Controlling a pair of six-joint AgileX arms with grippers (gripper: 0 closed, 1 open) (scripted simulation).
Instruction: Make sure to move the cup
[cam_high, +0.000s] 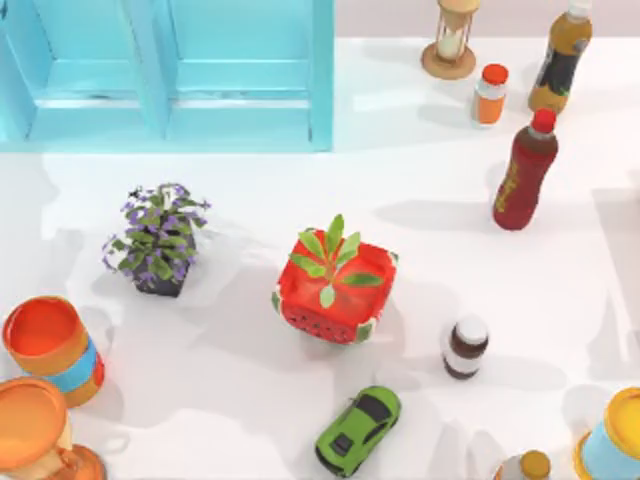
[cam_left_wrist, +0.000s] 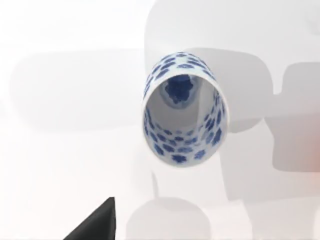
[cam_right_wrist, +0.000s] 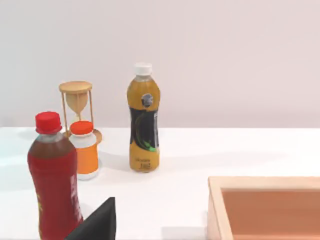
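Blue-patterned on white, the cup (cam_left_wrist: 182, 110) stands on the pale table (cam_left_wrist: 60, 150) below and ahead of the left gripper (cam_left_wrist: 99, 223), with clear surface between them; no contact is made. Its open mouth faces up toward the wrist camera, which suggests the claw is held above it to line up a descent onto the rim or wall. Whether this claw is open or closed cannot be told: one dark edge of it shows.

The right gripper (cam_right_wrist: 99, 221) sits idle, low and level with the table. Ahead of it stand a red bottle (cam_right_wrist: 54, 175), an orange jar (cam_right_wrist: 85, 150), an hourglass (cam_right_wrist: 76, 107) and a yellow bottle (cam_right_wrist: 143, 125), with a wooden box (cam_right_wrist: 265, 205) close beside it. Its state likewise cannot be told.

Judgement: approach stage, with the cup not yet grasped.
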